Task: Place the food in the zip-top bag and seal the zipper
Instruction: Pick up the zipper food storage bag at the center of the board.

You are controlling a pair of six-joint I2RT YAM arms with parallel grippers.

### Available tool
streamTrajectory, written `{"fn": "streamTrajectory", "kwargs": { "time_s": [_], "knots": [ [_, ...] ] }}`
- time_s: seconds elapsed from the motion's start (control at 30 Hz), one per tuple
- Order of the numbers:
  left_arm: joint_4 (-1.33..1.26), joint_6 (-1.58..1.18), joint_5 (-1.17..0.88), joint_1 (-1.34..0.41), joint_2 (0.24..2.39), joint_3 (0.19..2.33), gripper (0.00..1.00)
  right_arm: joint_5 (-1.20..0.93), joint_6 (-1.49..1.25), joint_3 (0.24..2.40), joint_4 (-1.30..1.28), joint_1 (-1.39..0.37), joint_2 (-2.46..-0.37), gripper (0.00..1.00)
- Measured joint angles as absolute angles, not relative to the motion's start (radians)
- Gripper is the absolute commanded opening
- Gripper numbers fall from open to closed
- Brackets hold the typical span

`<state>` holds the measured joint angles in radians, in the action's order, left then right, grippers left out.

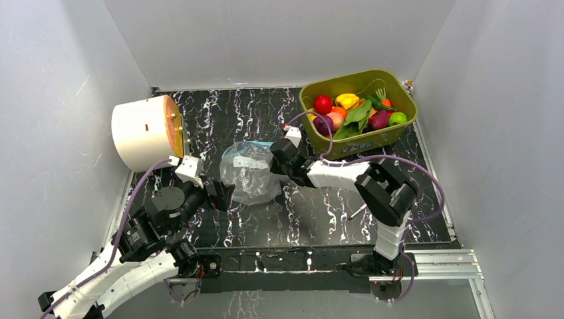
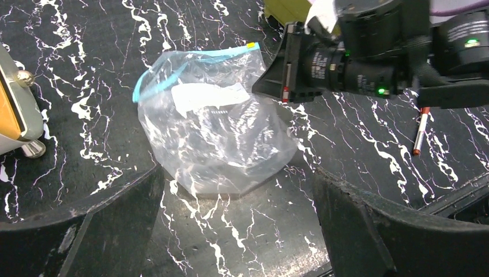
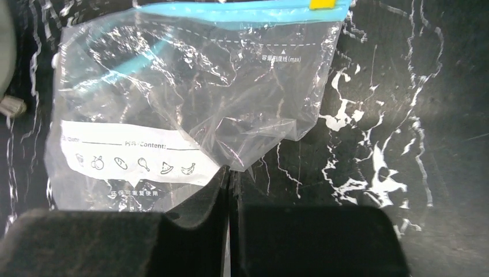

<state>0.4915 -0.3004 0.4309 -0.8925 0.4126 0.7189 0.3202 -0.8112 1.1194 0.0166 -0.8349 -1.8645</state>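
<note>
Far right: olive tub (image 1: pixel 360 143) filled with food (image 1: pixel 356 110), including red apple, purple onion, green leaves, yellow and orange pieces.
Centre of table (image 1: pixel 266 226): zip-top bag (image 1: pixel 249 173), crumpled, between grippers, well apart from food.
Right gripper (image 3: pixel 229 187): pressed closed, pinching bag film beside label (image 3: pixel 132 157).
Left gripper (image 2: pixel 239 225): spread wide, just short of bag.
Right wrist view only: label's food icons.
Left wrist view: zipper (image 2: pixel 222 55) parted in curve; pen (image 2: pixel 420 130) beside right arm.

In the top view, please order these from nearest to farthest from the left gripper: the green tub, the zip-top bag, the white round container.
1. zip-top bag: just ahead and to the right of the left gripper.
2. white round container: on the left side, lying tipped over.
3. green tub: back right corner, clearly the farthest.
</note>
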Motion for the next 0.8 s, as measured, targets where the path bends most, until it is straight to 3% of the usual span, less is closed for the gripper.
{"fn": "streamTrajectory", "kwargs": {
  "time_s": [0.43, 0.67, 0.8],
  "knots": [
    [0.471, -0.318, 0.404, -0.892, 0.456, 0.704, 0.93, 0.056, -0.292, 0.918, 0.086, -0.834, -1.436, 0.0],
    [0.485, -0.413, 0.258, -0.892, 0.517, 0.735, 0.9, -0.092, -0.057, 0.851, -0.014, -0.835, -1.201, 0.0],
    [0.499, -0.459, 0.116, -0.892, 0.625, 0.821, 0.82, -0.243, 0.063, 0.841, -0.086, -0.834, -1.051, 0.0]
  ]
}}
